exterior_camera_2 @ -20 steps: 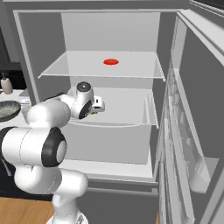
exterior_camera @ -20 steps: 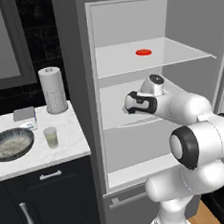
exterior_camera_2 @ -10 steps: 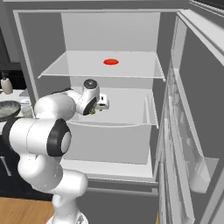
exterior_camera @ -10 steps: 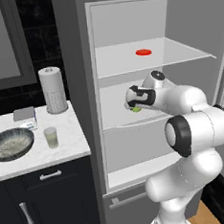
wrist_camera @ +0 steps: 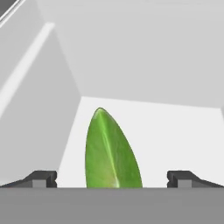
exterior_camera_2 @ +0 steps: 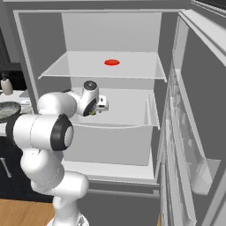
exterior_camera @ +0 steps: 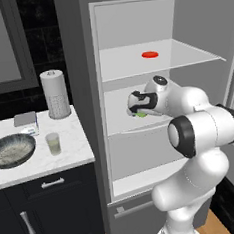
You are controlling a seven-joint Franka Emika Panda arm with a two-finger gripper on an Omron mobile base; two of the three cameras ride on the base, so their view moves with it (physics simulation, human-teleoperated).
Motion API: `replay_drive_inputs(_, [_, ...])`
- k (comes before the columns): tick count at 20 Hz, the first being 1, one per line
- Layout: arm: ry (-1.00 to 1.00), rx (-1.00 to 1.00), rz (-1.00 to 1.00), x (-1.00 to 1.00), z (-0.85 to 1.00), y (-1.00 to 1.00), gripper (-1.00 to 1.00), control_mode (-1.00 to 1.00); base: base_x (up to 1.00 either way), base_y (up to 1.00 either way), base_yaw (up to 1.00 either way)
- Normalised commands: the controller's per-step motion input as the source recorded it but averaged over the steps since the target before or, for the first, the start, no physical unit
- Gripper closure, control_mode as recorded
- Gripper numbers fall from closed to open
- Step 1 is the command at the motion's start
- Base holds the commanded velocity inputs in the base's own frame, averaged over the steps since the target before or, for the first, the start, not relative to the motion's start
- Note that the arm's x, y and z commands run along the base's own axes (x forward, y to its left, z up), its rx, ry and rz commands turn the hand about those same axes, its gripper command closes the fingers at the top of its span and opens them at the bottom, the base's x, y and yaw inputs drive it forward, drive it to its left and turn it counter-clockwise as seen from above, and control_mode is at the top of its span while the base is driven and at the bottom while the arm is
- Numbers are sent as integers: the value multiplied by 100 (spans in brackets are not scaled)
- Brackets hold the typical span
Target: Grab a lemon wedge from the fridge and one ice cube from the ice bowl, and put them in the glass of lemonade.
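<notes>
Fridge (exterior_camera: 91,141) is standing open, door swung off to the right; I am working inside it on the middle shelf (exterior_camera_2: 128,115), the one below the shelf carrying the flat red disc (exterior_camera: 150,54).

Arm is reaching in from the front edge of that shelf. Gripper (exterior_camera: 134,104) is sitting near the shelf's left front part, jaws spread wide, nothing between them clamped yet.

Lemon wedge (wrist_camera: 111,151) is lying on the shelf floor directly ahead of the gripper, centred between the two fingertips (wrist_camera: 41,178) with clear white shelf showing on either side. From the left base view I am seeing only a sliver of green (exterior_camera: 140,114) just under the hand, so it is close in.

Key relation: the wedge's long axis is running away from me, along the line of approach, pointed tip toward the back wall of the fridge, broad end nearest the hand. Jaws are therefore set to close across its narrow width. My judgement: little sideways correction needed, only a short advance forward and down before closing. Risk I am noting: curved faces may squirt out toward the back.
</notes>
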Motion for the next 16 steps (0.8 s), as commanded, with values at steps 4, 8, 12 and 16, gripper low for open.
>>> replay_drive_inputs(4, [0, -3, 0, 0, -53, 24, -100, -100, 0, 0, 0])
replay_drive_inputs(8, [0, -1, 0, 0, -34, 6, -100, -100, 0, 0, 0])
replay_drive_inputs(12, [2, 0, 0, 0, -9, 0, 100, -100, 0, 0, 0])
replay_drive_inputs(16, [3, 0, 0, 0, 0, 0, 100, -100, 0, 0, 0])
